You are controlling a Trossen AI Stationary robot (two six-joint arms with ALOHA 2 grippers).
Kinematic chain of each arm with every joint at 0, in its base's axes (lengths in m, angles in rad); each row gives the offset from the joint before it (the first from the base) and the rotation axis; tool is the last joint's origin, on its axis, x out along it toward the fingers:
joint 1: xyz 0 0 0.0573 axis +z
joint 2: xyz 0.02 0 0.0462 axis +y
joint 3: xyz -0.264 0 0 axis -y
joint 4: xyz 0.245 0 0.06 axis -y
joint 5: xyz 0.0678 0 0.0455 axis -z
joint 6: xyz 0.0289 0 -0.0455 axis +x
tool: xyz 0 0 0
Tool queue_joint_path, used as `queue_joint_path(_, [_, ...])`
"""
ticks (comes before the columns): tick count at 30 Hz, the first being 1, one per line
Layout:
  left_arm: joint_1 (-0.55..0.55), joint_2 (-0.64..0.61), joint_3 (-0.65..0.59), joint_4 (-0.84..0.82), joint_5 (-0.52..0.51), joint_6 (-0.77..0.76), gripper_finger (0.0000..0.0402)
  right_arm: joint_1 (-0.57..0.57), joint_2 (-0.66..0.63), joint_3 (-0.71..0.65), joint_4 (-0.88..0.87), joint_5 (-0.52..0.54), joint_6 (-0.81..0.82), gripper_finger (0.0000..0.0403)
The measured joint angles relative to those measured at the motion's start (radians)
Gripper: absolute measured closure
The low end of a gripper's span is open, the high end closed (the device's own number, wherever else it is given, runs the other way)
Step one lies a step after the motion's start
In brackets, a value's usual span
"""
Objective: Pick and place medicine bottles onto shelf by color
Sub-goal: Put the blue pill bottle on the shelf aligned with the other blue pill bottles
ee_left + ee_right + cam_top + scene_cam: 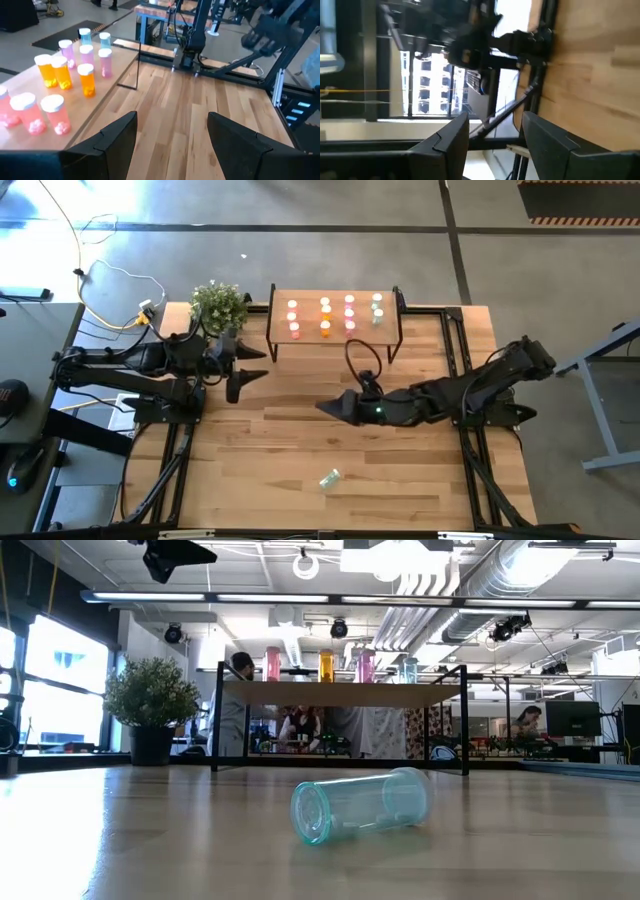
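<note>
Two grippers are in view, and both hold nothing. The left gripper [255,364] stands near the table's left side, beside the plant [218,305], with its fingers [116,137] partly open — only bare table [200,110] shows between them in the left wrist view. The right gripper [322,408] is high over the middle of the table, turned on its side, its fingers [451,137] parted about halfway with nothing between them. The shelf [385,331] stands at the far edge of the table and carries the bottles [325,315] in rows by color: pale red at the left, then orange, then pink, then two green ones at the right end. One more green bottle [330,478] lies on its side on the table near the front edge, well apart from both grippers — in the low view it looks empty, with its cap still on.
</note>
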Motion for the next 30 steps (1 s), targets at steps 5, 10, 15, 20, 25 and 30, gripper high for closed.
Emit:
queue_joint_path(5, [0.0, -0.01, 0.0, -0.002, -0.006, 0.013, 0.017, 0.005, -0.001, 0.141, -0.218, 0.029, -0.078, 0.0226])
queue_joint_path(10, [0.0, -0.013, 0.0, -0.027, -0.046, 0.034, 0.017, 0.005, -0.002, 0.229, -0.515, -0.1, 0.007, 0.0226])
queue_joint_path(15, [0.0, -0.012, 0.0, -0.043, -0.08, -0.076, 0.017, 0.007, 0.004, 0.236, -0.654, -0.279, 0.078, 0.0226])
queue_joint_path(20, [0.0, -0.012, 0.0, -0.074, -0.073, -0.177, 0.017, 0.031, 0.06, 0.237, -0.706, -0.401, 0.083, 0.0226])
queue_joint_path(25, [0.0, -0.012, 0.0, -0.102, -0.071, -0.253, 0.017, 0.066, 0.134, 0.237, -0.706, -0.502, 0.219, 0.0226])
queue_joint_path(30, [-0.001, -0.012, 0.0, -0.135, -0.078, -0.254, 0.017, 0.11, 0.22, 0.237, -0.644, -0.496, 0.395, 0.0226])
